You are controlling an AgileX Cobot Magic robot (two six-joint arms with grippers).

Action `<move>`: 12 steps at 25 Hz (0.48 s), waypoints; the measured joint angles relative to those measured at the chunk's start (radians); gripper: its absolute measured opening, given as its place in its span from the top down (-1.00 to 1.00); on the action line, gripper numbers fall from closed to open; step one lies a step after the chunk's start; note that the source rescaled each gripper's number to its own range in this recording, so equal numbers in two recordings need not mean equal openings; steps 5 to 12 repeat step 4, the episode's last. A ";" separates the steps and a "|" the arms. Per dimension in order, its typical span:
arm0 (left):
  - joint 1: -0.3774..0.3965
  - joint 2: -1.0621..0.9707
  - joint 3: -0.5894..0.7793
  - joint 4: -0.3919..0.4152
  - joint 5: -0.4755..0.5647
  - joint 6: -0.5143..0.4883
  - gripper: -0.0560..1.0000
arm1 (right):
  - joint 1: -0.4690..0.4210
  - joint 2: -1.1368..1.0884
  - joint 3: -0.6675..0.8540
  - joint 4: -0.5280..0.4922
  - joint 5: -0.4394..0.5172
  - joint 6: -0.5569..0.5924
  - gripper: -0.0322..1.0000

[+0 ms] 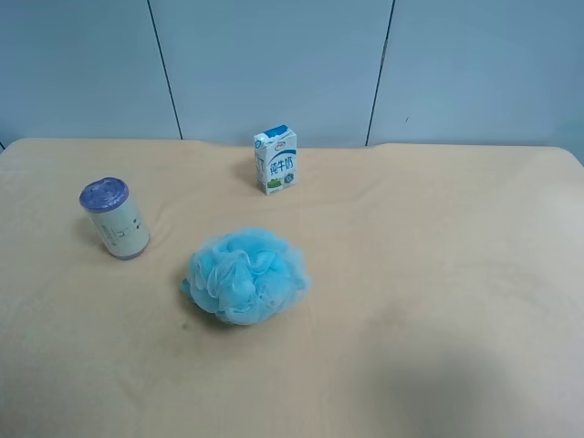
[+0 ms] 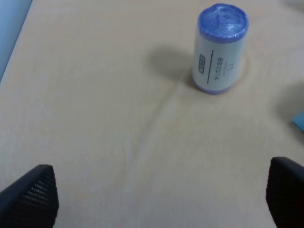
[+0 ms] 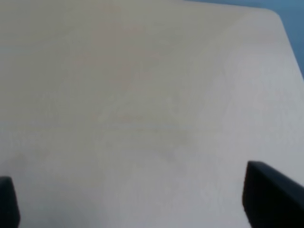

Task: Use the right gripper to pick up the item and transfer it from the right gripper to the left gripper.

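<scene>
The item (image 1: 116, 219), a small cylinder with a cream-white label and purple-blue ends, stands upright on the beige table at the exterior high view's left. It also shows in the left wrist view (image 2: 220, 47), well ahead of the left gripper (image 2: 161, 199). The left gripper's fingers (image 2: 31, 197) stand wide apart, open and empty. The right gripper (image 3: 133, 202) shows only two black fingertips (image 3: 273, 197) far apart over bare table, open and empty. Neither arm shows in the exterior high view.
A fluffy blue mesh bath puff (image 1: 246, 276) lies mid-table. A small blue-and-white milk carton (image 1: 276, 159) stands behind it. The beige table (image 1: 438, 274) ends at a blue-grey wall behind; its corner shows in the right wrist view (image 3: 266, 19).
</scene>
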 joint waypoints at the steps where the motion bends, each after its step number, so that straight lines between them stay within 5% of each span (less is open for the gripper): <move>1: 0.000 0.000 0.000 0.000 0.000 0.000 -0.30 | 0.000 0.000 0.000 0.000 0.000 0.000 -0.56; 12: 0.000 0.000 0.000 0.000 0.000 0.000 -0.30 | 0.000 0.000 0.000 0.000 0.000 0.000 -0.56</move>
